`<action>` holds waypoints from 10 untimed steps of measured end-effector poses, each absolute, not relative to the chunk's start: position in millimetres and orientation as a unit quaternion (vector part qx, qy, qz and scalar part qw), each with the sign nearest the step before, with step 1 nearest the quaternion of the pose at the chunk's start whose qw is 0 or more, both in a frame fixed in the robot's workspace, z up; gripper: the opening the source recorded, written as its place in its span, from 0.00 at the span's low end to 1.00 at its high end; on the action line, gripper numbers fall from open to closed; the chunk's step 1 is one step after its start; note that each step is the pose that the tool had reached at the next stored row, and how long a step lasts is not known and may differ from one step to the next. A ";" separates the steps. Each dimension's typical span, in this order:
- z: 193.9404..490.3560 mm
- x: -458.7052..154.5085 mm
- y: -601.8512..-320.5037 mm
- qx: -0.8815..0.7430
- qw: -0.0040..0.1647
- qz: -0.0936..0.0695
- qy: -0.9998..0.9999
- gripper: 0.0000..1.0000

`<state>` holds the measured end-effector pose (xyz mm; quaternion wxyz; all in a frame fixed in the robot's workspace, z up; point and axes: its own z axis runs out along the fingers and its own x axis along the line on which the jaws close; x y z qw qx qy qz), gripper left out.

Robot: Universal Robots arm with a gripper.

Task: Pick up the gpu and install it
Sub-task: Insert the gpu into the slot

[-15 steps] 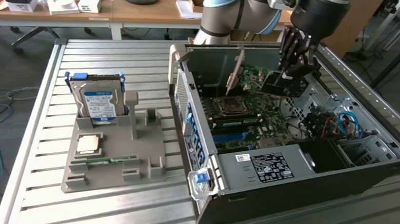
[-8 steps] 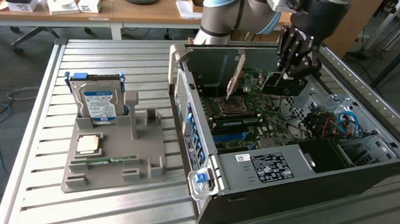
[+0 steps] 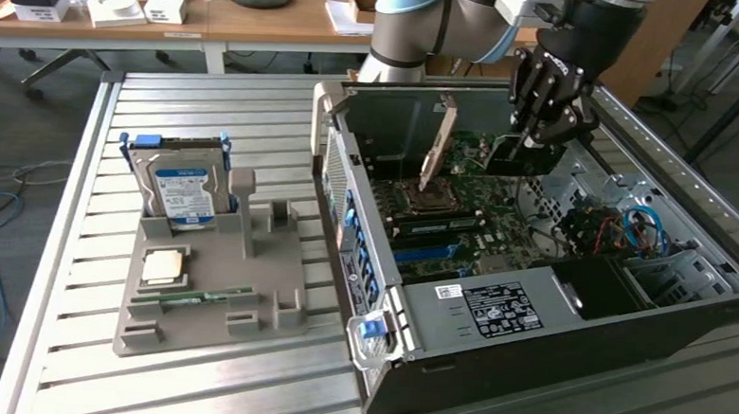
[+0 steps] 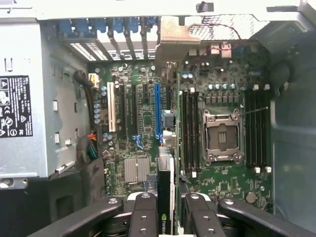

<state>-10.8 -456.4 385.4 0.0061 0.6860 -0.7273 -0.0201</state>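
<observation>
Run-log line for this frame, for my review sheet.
held: gpu | jaws: shut on gpu | position: over motherboard, inside case | seated: not yet

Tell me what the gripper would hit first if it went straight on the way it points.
The gripper holds the gpu out ahead of it, so the card's leading edge would probably meet the motherboard first, close beside the blue slot. Depth is unclear, so I cannot tell if it lines up with the slot.

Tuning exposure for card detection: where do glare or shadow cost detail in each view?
Wrist view: the case rim glares nearly white; the gpu in the gripper reads dark. Exterior view: even light, soft shadows on the table.
</observation>
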 end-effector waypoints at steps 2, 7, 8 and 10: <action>385.4 -10.8 -456.4 0.686 0.006 -0.020 -0.727 0.26; 385.1 -11.9 -456.3 0.688 -0.005 -0.011 -0.726 0.26; 385.0 -12.2 -456.3 0.688 -0.008 -0.009 -0.726 0.26; 385.0 -12.2 -456.3 0.688 -0.008 -0.008 -0.726 0.26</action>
